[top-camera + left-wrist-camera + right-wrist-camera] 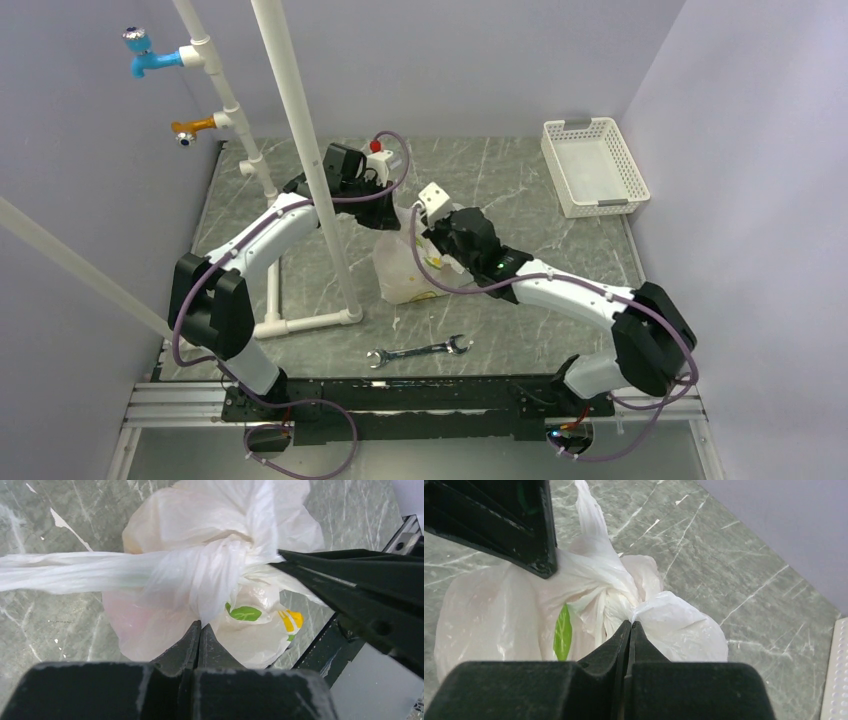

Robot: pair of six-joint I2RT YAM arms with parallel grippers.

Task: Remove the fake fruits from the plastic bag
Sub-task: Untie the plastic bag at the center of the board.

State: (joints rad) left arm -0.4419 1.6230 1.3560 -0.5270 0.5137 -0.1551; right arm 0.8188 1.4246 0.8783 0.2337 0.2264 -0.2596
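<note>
Looks like the untying step: the crinkly translucent white plastic bag (400, 275), just behind the silver steel wrench (418, 351), is knotted shut, with the left gripper (199, 628) and right gripper (630, 626) both pinched fully closed on its film at the knot, so I'd guess next comes a gentle pull apart.
</note>
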